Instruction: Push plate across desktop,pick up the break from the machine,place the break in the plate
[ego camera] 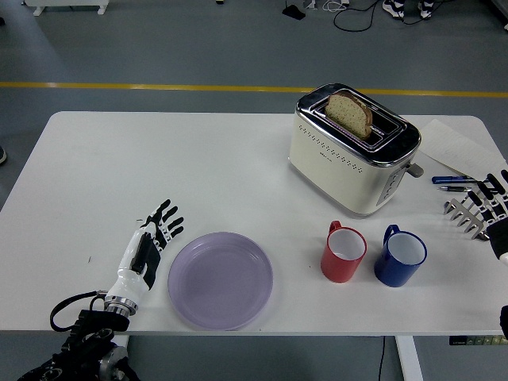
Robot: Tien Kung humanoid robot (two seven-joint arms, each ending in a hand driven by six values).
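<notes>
Head view shows you the left hand (149,246) spread open just beside the plate (221,280) near the counter's (159,175) front edge; the right hand (484,208) hovers half open at the right edge.

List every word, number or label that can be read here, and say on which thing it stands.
No text can be read.
Toaster: a small dark mark on its side, too small to read.
Paper: no print that I can make out.
Plate, red mug, blue mug: plain, no text.
</notes>
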